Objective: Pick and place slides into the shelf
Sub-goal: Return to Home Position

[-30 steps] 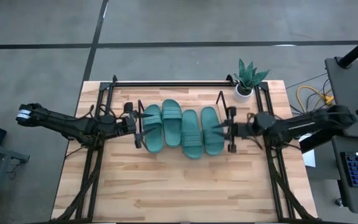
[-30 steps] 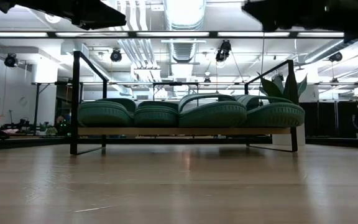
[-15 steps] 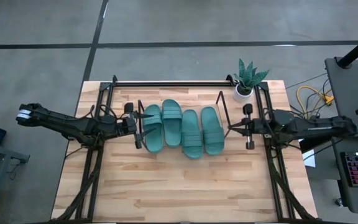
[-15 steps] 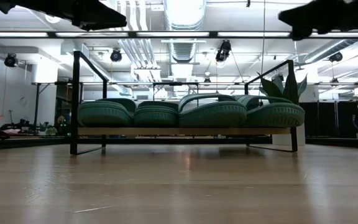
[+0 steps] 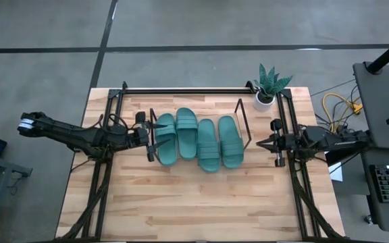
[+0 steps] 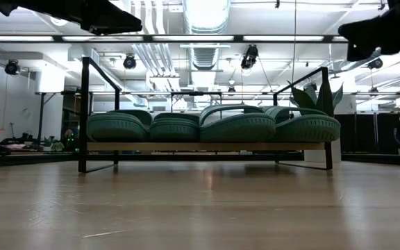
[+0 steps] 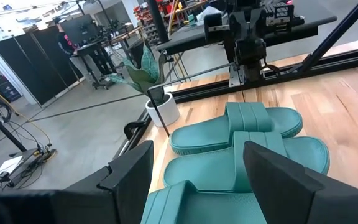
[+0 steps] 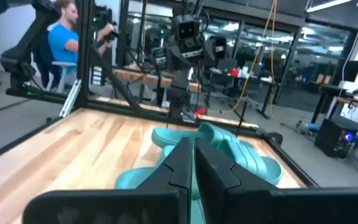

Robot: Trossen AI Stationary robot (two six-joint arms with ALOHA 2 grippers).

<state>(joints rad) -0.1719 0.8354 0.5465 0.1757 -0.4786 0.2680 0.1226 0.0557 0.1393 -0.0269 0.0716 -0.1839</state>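
- Four slides (image 5: 198, 140) fill the shelf (image 6: 83, 118), centre frame; placing looks done.
- Empty left end effector (image 5: 152, 137) gapes beside it; right end effector (image 5: 259, 143), pinched empty, sits clear.

**A:** Table (image 5: 181, 202)?
**B:** Pale wood planks, grain showing. Smooth, with a soft sheen seen from low down.
**A:** Slides (image 5: 208, 145)?
**B:** Teal, rubbery look, matt. Sole edges finely ribbed, straps grooved lengthwise.
**A:** Shelf (image 6: 84, 104)?
**B:** Thin black metal rods, matt finish. Base is a light wood board.
**A:** Plant pot (image 5: 263, 102)?
**B:** White, smooth. Ceramic or plastic, can't tell.
**A:** Floor (image 5: 215, 20)?
**B:** Grey, smooth, concrete look, dull, with dark seams between slabs.
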